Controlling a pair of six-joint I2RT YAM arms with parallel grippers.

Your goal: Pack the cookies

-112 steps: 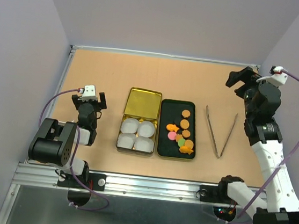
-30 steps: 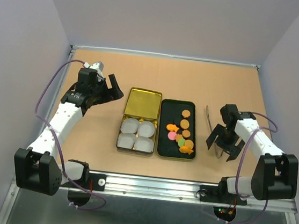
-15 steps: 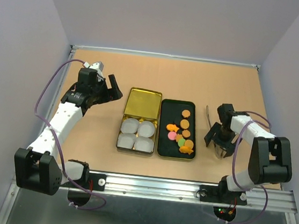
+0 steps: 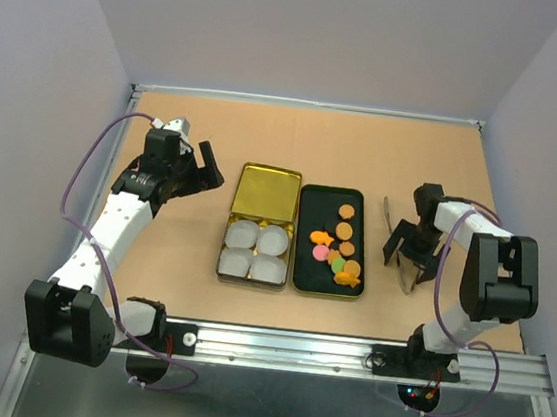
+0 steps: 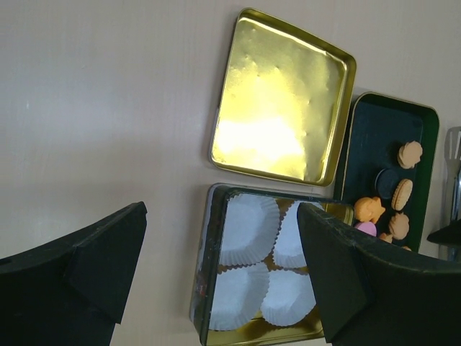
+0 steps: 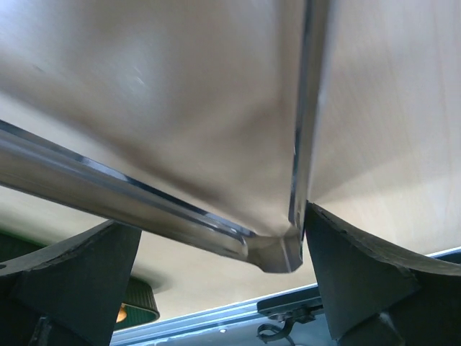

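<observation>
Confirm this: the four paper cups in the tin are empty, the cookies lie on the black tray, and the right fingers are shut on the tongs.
One point is wrong: the right fingers are open, not shut on the tongs; the right wrist view shows them wide apart either side of the joined end. The rest holds.

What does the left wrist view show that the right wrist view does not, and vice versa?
Left wrist only: the tin with four white paper cups, its gold lid, the cookies, the open left gripper. Right wrist only: the joined end of the tongs, close up, inside the open right gripper. Both: the tan table; the tongs, a sliver at left wrist's right edge; perhaps the dark tray, a corner at right wrist's lower left.
</observation>
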